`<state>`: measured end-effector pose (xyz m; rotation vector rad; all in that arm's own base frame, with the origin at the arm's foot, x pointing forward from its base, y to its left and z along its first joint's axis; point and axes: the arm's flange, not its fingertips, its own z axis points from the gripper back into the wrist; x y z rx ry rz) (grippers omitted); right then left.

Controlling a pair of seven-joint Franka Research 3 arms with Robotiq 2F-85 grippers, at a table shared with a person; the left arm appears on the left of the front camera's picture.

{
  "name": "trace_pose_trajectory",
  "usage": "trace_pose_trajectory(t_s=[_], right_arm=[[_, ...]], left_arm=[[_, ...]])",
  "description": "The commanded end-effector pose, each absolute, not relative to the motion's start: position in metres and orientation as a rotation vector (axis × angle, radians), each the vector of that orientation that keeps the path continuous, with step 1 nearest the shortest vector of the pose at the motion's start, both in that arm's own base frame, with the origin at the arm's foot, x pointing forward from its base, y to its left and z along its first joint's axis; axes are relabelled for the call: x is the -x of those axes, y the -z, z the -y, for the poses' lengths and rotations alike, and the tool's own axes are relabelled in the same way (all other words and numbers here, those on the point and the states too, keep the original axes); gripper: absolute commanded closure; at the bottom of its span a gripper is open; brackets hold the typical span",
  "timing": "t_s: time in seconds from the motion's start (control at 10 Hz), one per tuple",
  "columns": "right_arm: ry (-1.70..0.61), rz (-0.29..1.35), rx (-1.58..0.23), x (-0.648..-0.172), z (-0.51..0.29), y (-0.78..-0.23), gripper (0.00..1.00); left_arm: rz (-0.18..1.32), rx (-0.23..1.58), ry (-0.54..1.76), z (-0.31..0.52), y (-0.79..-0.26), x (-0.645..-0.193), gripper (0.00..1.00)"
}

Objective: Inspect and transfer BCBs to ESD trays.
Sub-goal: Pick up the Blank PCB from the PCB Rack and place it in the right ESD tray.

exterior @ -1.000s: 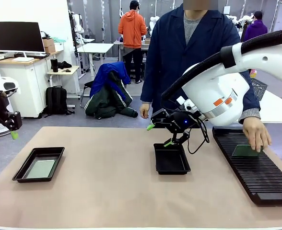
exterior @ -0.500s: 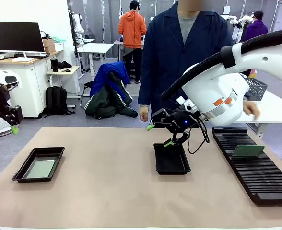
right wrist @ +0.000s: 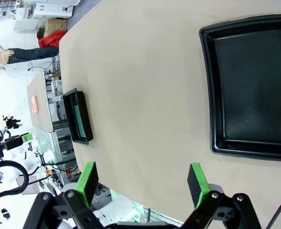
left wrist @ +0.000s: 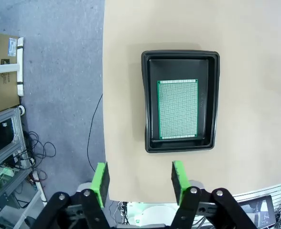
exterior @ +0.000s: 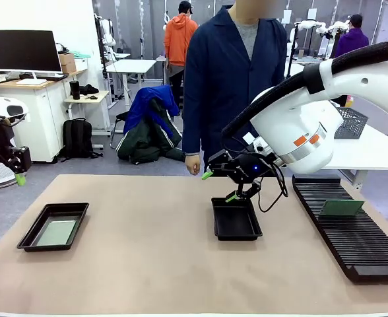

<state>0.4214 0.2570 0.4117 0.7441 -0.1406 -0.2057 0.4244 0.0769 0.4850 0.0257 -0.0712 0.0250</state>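
Note:
One ESD tray (exterior: pixel 79 223) lies at the table's left with a pale green BCB (exterior: pixel 55 232) flat inside. In the left wrist view the same tray (left wrist: pixel 208 100) and BCB (left wrist: pixel 178 109) lie below my left gripper (left wrist: pixel 139 180), which is open and empty. That gripper (exterior: pixel 2 178) hangs off the table's left edge. The second ESD tray (exterior: pixel 236 223) sits mid-table, empty. My right gripper (exterior: pixel 219 186) hovers open well above the table; its wrist view shows the empty tray (right wrist: pixel 253 86) ahead of the gripper (right wrist: pixel 143 183). Another green BCB (exterior: pixel 341 208) stands in the rack.
A long black slotted rack (exterior: pixel 352 244) runs along the table's right side. A person in a dark blue coat (exterior: pixel 230 79) stands at the far edge, one hand (exterior: pixel 193 165) hanging near the table. The tan mat (exterior: pixel 148 264) between the trays is bare.
The person's hand let go of the green board on the rack and pulled away; the person stepped toward picture left. The left gripper shifted slightly; the right arm has not moved.

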Motion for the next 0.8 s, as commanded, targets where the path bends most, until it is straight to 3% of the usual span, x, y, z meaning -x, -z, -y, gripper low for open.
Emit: trace_pose_trajectory(t_s=[0.0,0.6,0.7], right_arm=[[0.209,0.137,-0.740,-0.4206,-0.2580,-0.4114,0.00],[0.209,0.137,-0.740,-0.4206,-0.2580,-0.4114,0.00],[0.209,0.137,-0.740,-0.4206,-0.2580,-0.4114,0.00]], left_arm=[[0.073,-0.026,-0.032,-0.0776,-0.4833,-0.4232,0.30],[0.073,-0.026,-0.032,-0.0776,-0.4833,-0.4232,0.30],[0.071,-0.026,-0.025,-0.0769,-0.4850,-0.4244,0.14]])
